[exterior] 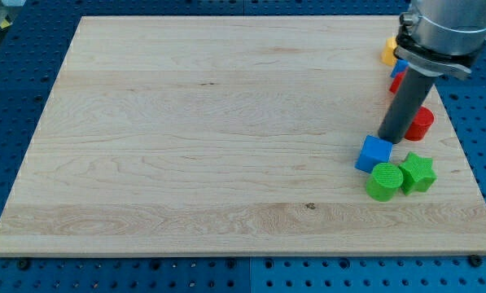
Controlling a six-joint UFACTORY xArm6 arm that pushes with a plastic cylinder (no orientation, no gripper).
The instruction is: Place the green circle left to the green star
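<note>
The green circle (383, 181) stands on the wooden board near the view's lower right. The green star (418, 172) sits right beside it, on its right, touching or almost touching. A blue cube (374, 153) lies just above and left of the green circle. My tip (390, 139) is at the end of the dark rod, just above the blue cube's upper right corner and above the green circle.
A red cylinder (420, 124) sits right of the rod. A yellow block (389, 51) and a blue and red block (398, 75), partly hidden by the arm, lie near the board's right edge (458, 138) at the top.
</note>
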